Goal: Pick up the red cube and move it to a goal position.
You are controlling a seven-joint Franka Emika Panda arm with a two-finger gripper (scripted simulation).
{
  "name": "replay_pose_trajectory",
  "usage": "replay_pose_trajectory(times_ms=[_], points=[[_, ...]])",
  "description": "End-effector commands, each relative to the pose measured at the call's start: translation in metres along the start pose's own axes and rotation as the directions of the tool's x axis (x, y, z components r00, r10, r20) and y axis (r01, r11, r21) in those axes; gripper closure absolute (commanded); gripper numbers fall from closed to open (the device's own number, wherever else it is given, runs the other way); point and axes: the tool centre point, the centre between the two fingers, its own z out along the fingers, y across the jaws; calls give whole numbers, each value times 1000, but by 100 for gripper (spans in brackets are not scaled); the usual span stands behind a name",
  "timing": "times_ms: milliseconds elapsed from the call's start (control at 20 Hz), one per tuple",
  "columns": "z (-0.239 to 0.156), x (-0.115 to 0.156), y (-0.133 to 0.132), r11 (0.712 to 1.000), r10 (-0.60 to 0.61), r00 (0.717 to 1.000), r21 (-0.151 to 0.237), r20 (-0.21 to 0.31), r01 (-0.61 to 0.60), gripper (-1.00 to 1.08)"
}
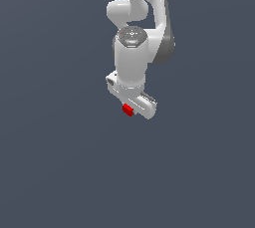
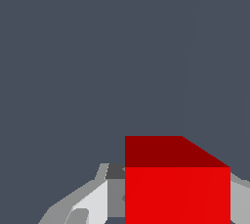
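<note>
Wrist view: hand [image 2: 178, 203] clenched on the red cube [image 2: 177, 189].
Likely light, stiff and smooth; flat opposite sides suit gripping.

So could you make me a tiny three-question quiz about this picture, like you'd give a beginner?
1. True or false: the red cube sits right at the gripper.
2. What colour is the arm? A) black B) white C) yellow
3. In the wrist view, the cube has light grey ____ on either side.

Key: 1 true; 2 B; 3 fingers.
</note>
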Motion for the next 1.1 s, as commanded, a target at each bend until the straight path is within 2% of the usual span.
replay_pose_trajectory(times_ms=[0,550,1050], points=[[-23,-12,3,1000,0,1000,1,0,0,108],[-112,-56,15,1000,1,1000,-1,-2,-1,108],[-147,-72,17,1000,1,1000,-1,-2,-1,108]])
